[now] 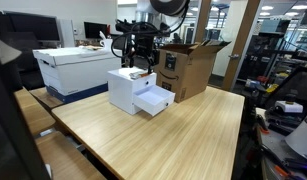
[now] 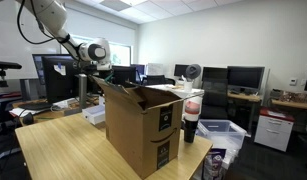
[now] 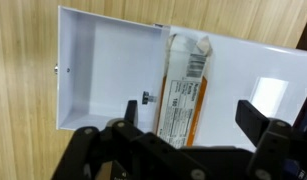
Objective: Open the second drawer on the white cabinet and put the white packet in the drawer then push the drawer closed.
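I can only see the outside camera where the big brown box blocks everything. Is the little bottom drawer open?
Observer: Yes. In an exterior view the second drawer sticks out from the front of the white cabinet.
Operator: Is the packet in it?
Observer: No. The wrist view shows the drawer empty, and the white packet lies on the cabinet's top.
Operator: Is the claw holding the packet?
Observer: No. In the wrist view the gripper is open over the cabinet's top, with nothing in its grip.
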Robot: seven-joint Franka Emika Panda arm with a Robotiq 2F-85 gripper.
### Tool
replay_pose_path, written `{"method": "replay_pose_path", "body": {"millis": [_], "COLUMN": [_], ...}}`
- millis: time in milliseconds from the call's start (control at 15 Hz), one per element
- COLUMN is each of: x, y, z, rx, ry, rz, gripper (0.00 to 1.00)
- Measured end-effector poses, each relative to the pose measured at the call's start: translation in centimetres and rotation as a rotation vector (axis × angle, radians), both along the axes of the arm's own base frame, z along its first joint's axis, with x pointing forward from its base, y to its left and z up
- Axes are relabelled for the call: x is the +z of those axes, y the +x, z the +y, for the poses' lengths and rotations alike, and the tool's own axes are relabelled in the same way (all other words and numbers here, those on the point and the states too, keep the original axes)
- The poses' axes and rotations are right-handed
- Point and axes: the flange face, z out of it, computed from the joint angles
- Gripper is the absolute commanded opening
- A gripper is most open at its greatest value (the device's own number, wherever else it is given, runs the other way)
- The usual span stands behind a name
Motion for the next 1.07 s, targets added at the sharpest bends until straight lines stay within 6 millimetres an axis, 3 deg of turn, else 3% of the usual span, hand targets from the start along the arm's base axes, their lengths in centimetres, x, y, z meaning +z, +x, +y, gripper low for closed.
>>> {"method": "replay_pose_path", "body": {"millis": [733,800,933,1067], "x": [-0.8,-0.8,-1.0,-1.1], "y": [-0.2,-0.2,-0.3,-0.3], "z": [-0.1,-0.2,-0.2,-0.2], "rx": [-0.074,-0.074,-0.075,-0.075], "ry": [-0.003,-0.004,-0.006,-0.008], "rz": [0.022,0.026,0.033,0.037], "gripper": [1.0,0.75,0.7,0.57]}}
